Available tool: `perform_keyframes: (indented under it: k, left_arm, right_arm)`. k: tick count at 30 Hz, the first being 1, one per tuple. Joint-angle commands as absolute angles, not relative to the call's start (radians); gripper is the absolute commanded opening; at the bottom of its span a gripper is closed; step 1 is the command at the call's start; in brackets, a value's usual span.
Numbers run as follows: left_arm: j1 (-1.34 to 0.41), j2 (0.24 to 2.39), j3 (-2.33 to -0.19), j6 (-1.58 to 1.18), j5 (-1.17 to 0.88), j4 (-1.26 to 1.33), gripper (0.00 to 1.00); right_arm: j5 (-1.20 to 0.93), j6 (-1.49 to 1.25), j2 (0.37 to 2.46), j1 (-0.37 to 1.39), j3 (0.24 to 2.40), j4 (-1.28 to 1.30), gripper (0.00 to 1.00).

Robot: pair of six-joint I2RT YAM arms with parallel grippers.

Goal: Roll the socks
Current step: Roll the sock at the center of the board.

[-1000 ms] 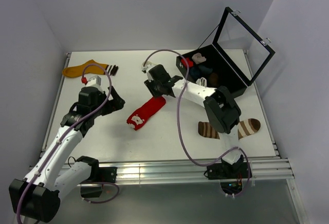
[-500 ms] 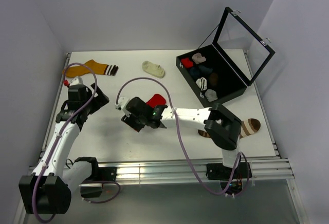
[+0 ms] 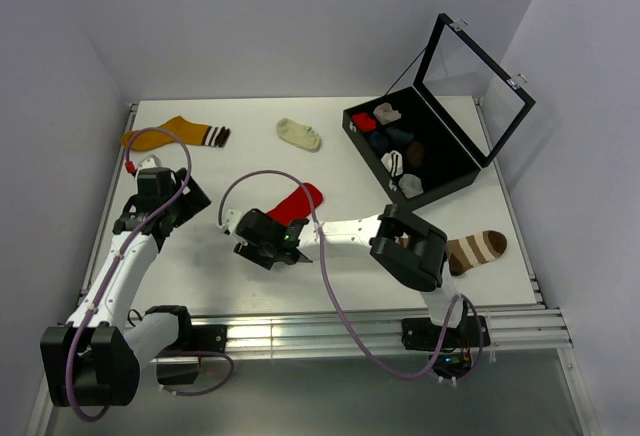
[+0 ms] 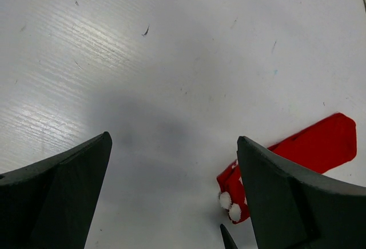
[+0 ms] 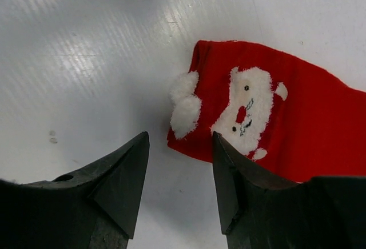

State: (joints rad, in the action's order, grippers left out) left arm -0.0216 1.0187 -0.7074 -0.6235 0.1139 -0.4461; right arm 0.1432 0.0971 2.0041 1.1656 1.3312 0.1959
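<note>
No legible text, label, brand, number or sign in any view. Only a picture motif on the red sock [image 5: 309, 129], seen from the right wrist: a white Santa face [image 5: 247, 109] with a red nose and white pompoms, without any lettering.

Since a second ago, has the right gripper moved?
Yes. The right gripper has swung away from the black case toward the near-left of the table, and now hangs over the Santa end of the red sock.
</note>
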Motion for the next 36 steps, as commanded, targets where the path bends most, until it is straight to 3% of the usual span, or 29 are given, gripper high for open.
perform_keyframes:
  k: [1,12,15,19,25,36]
  left_arm:
    - [-0.018,1.028,-0.715,-0.621,0.127,-0.428,0.97]
    - [-0.018,1.028,-0.716,-0.615,0.129,-0.423,0.97]
    - [-0.018,1.025,-0.713,-0.615,0.115,-0.419,0.97]
    - [-0.018,1.025,-0.706,-0.632,0.077,-0.429,0.97]
    - [-0.023,1.019,-0.667,-0.736,-0.080,-0.445,0.95]
    - [-0.155,1.055,-0.554,-0.937,-0.161,-0.327,0.88]
  right_arm:
    - [0.202,0.112,2.028,1.172,1.335,0.140,0.55]
    - [0.322,0.129,2.089,1.180,1.253,0.100,0.42]
    - [0.336,0.127,2.073,1.181,1.215,0.080,0.17]
    - [0.269,0.104,2.019,1.177,1.198,0.068,0.00]
    - [0.063,0.015,1.936,1.129,1.198,0.055,0.00]
    - [-0.394,-0.233,1.882,0.936,1.117,-0.101,0.00]
